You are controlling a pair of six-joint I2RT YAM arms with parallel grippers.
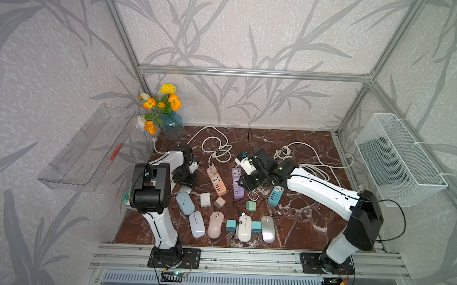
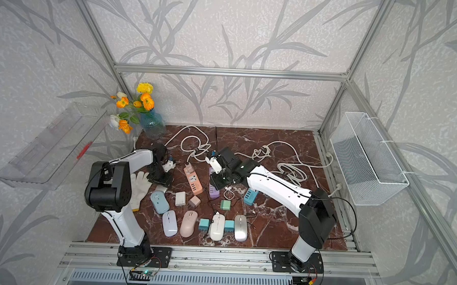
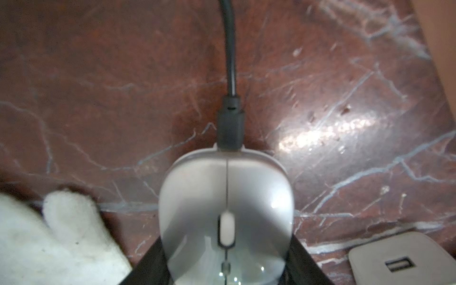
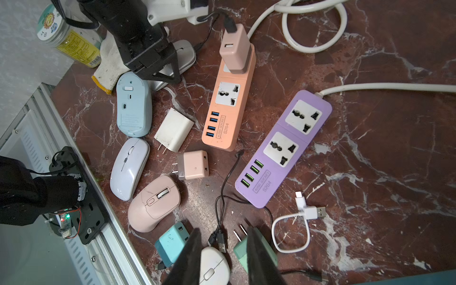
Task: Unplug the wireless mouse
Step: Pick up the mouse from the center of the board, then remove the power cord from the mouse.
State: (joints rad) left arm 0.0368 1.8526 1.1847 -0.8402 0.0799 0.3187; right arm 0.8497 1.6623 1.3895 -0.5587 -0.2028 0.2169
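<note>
1. left gripper [image 1: 185, 180] is down on the marble table [image 3: 98, 74] at the silver wireless mouse [image 3: 225, 209], on the left side of the clutter; its 2 fingers [image 3: 148, 269] straddle the mouse body, 1 per flank
2. jaws look close against the shell in the left wrist view, but whether they actually clamp it can't be told
3. black cable [image 3: 230, 61] ends in a plug [image 3: 230, 128] seated in the mouse's front port, so not yet unplugged
4. right wrist view: the cable's far end goes into the pink charger [image 4: 234, 51] on the orange power strip [image 4: 229, 103]
5. white glove [image 3: 61, 234] lies just beside the mouse
6. right gripper [image 4: 222, 229] hangs above the table near the purple power strip [image 4: 283, 148], jaws spread, nothing between them; a white mouse [image 4: 213, 266] lies below it
</note>
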